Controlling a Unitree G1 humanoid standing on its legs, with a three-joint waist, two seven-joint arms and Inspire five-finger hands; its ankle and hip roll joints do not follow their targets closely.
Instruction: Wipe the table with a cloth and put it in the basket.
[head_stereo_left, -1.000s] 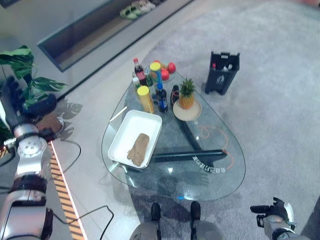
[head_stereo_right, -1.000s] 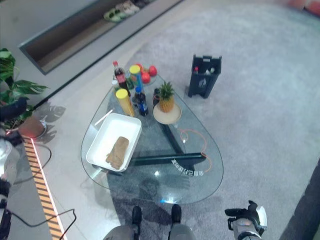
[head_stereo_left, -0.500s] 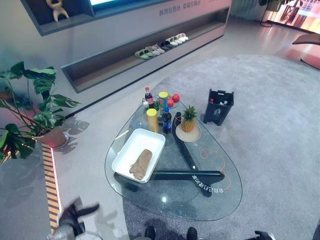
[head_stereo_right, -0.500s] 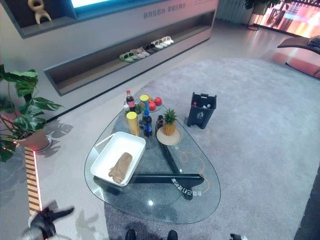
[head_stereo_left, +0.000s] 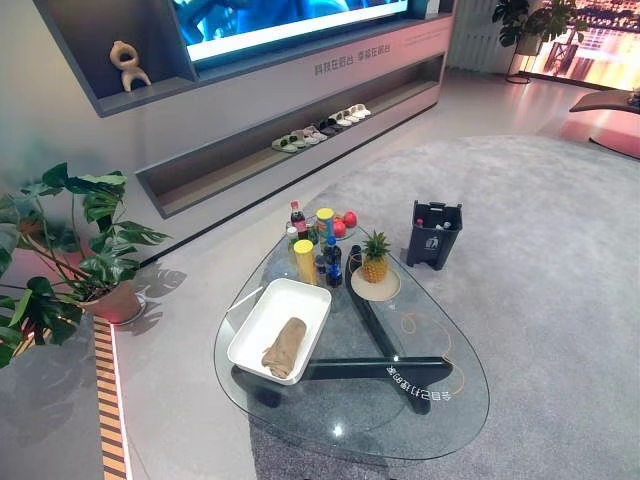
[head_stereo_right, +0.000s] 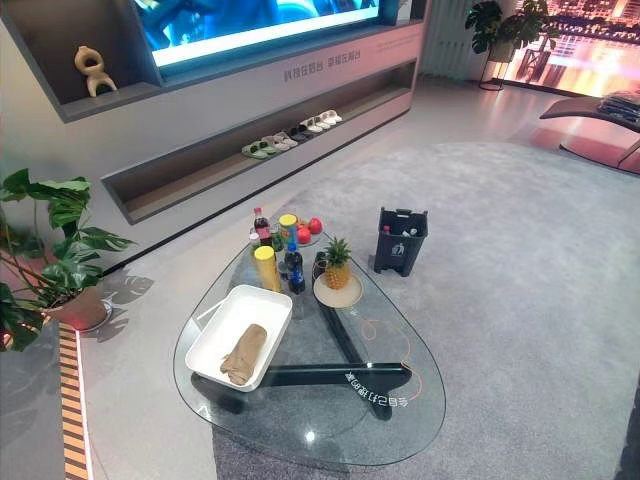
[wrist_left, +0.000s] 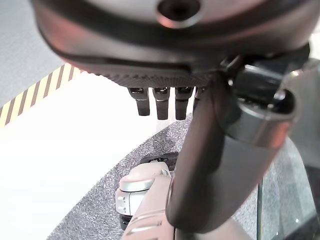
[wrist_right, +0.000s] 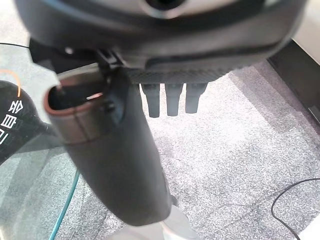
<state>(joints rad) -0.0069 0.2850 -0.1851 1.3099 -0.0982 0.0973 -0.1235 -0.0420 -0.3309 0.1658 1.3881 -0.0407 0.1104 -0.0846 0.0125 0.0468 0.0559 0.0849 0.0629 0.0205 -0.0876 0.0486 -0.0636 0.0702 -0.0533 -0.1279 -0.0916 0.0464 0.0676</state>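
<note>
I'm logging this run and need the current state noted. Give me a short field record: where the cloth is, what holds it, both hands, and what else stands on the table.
cloth: brown cloth, rolled, lying inside the white basket
basket: white basket on the robot's-left part of the glass table
left hand: left hand, fingers straight, holding nothing, away from the table
right hand: right hand, fingers straight, holding nothing, over the carpet
other items: pineapple on a plate; bottles and cans at the far end
</note>
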